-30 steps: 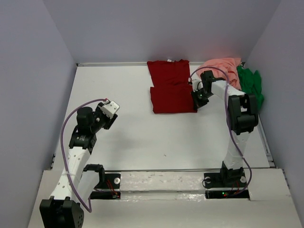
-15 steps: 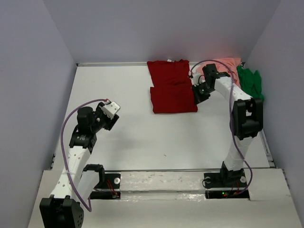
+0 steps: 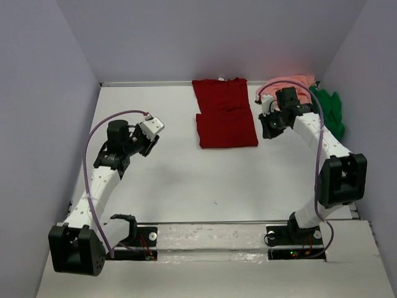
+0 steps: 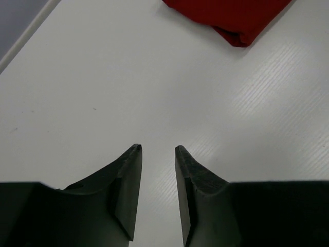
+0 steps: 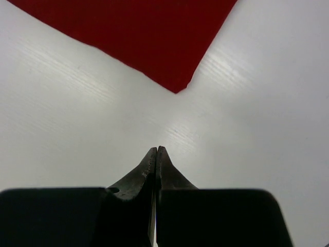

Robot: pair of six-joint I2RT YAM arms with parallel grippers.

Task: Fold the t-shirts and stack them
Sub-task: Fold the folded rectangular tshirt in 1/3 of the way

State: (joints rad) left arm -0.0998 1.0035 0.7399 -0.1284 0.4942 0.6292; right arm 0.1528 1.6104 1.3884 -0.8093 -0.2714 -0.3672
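My left gripper point(image 4: 157, 150) hangs well left of the dark red t-shirt point(image 3: 224, 115), jaws slightly apart, empty. That shirt lies flat, partly folded. My right gripper point(image 5: 156, 149), pinched together on nothing, sits just off its right edge. The salmon pink t-shirt point(image 3: 291, 84) and bright green t-shirt point(image 3: 332, 112) bunch farther right. Limp, light cloth, I'd judge: pinch a hem corner.

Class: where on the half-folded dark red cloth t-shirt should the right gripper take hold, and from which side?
Probably the pointed corner on its right side, approached low from the right: the dark red t-shirt lies flat, and that free corner faces the shut right gripper.
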